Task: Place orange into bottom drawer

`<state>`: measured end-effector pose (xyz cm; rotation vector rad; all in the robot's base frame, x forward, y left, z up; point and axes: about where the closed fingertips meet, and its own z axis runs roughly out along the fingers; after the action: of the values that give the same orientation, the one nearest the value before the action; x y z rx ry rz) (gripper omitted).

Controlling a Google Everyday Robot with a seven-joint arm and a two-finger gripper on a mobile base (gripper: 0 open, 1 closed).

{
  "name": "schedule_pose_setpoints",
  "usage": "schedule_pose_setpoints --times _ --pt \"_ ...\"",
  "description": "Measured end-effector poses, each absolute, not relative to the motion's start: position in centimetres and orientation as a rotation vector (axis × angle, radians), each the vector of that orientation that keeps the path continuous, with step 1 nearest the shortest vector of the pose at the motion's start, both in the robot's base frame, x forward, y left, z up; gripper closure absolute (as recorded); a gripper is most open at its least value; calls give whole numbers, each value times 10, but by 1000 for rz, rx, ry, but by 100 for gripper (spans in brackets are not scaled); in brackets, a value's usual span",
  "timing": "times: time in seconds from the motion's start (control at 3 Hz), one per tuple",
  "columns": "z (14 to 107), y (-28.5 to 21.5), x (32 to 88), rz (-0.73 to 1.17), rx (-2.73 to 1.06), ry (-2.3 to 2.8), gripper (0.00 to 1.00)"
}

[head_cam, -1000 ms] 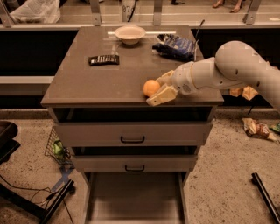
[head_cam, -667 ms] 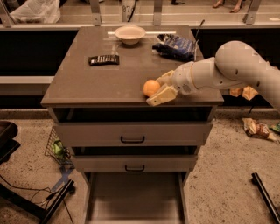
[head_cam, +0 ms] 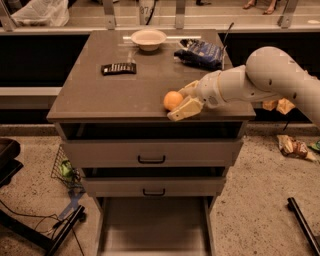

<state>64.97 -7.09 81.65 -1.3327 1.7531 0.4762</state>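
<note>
Speckled floor [head_cam: 260, 215], grey-brown cabinet [head_cam: 100, 152], metal railing posts [head_cam: 109, 15] behind, wire basket [head_cam: 61, 167] at left, warm light

Tabletop [head_cam: 100, 97]: the near-left and middle areas are open for passage. The far side is taken up by a white bowl [head_cam: 148, 38], a blue bag [head_cam: 200, 51] and a black remote [head_cam: 119, 68]. The hand [head_cam: 178, 104] sits at the near-right edge beside the orange [head_cam: 172, 100], with its arm [head_cam: 260, 80] crossing in from the right (closing that side). Below, the bottom drawer [head_cam: 155, 227] stands pulled out and open from above. The two upper drawer fronts [head_cam: 151, 152] overhang its far end.
</note>
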Motion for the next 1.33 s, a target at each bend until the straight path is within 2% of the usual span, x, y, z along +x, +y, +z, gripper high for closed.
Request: schedule_pose_setpoints --times 1.0,1.33 --pt "817 -71 649 477 -1333 1753 12" --pt "817 -71 649 477 -1333 1753 0"
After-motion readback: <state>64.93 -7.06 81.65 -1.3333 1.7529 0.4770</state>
